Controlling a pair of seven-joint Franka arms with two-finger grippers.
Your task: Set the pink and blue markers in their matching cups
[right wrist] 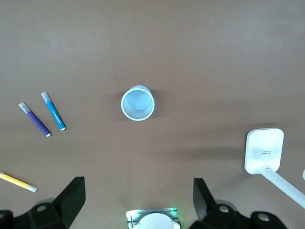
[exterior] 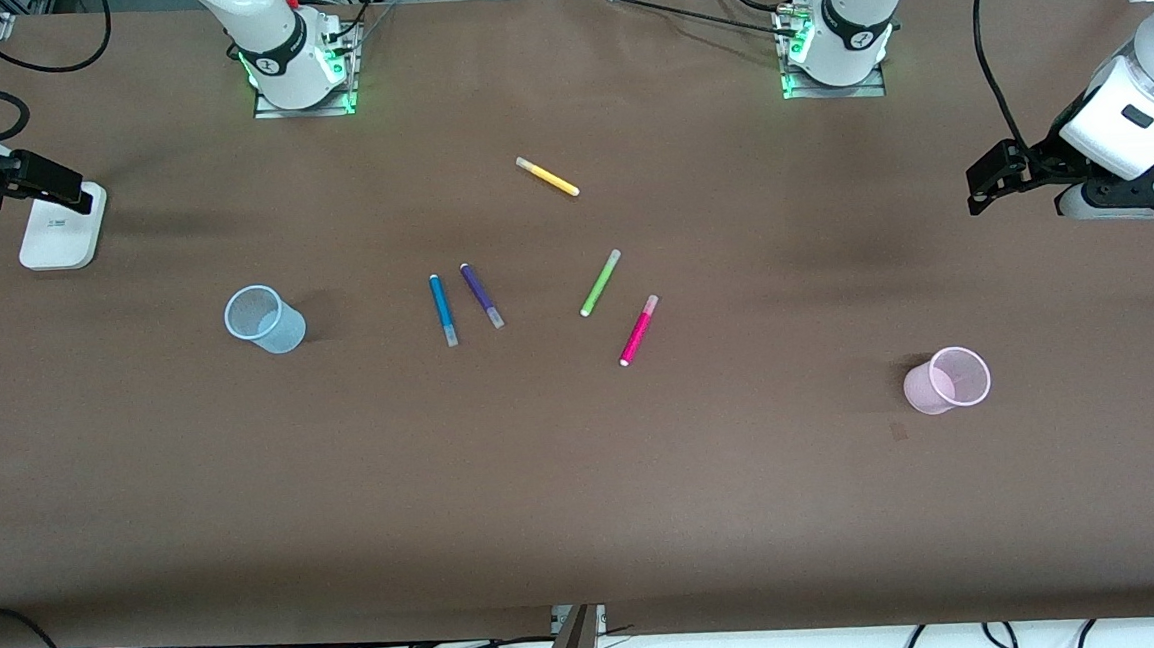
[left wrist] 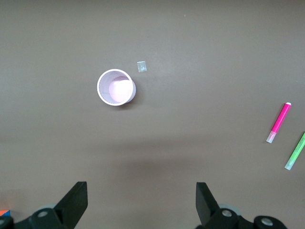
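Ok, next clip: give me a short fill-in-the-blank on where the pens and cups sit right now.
1. The blue marker lies right beside the ____ pen.
2. The pink cup stands toward the ____ arm's end of the table.
3. The pen farthest from the front camera is ____.
4. The pink marker lies on the table, beside the ____ pen.

Missing words: purple; left; yellow; green.
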